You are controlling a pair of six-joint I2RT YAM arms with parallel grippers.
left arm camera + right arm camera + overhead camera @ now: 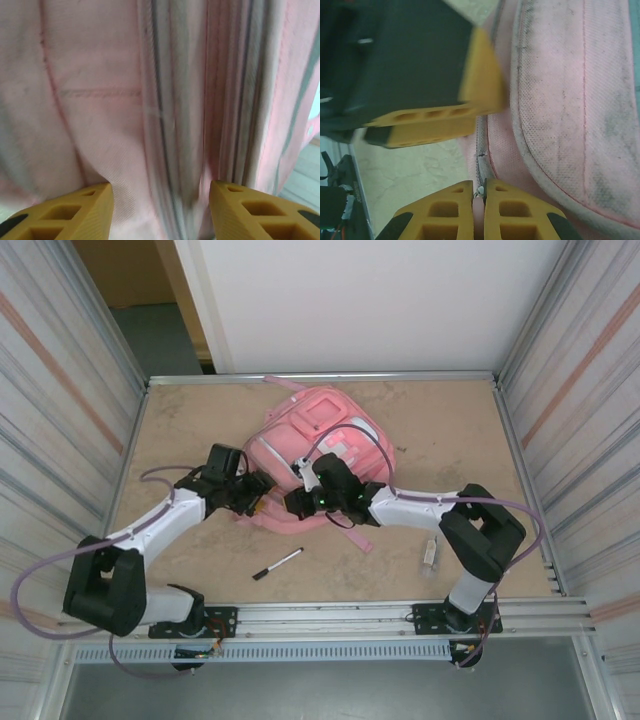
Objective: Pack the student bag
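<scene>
Nearest me, a slim marker (pixel 277 563) with dark ends lay flat on the tabletop (pixel 450 440) between the two arm bases. A small pale item (pixel 430 553), too small to make out, sat beside the right arm's elbow.

Further in, both arms bent inward and met at the near edge of the student bag (pixel 315 450). The left end effector (pixel 160 212) stood partly open with its yellow fingers (pixel 75 210) well apart. They held nothing, and the pink fabric and a zip seam ran just past the tips. The right end effector (pixel 480 210) was pinched tight, with the bag's zip edge and what looked like a small metal pull caught between its fingertips. The left finger hung just beside it.

The pink bag lay flat in the middle of the tabletop, pockets up, reaching toward the far edge.
</scene>
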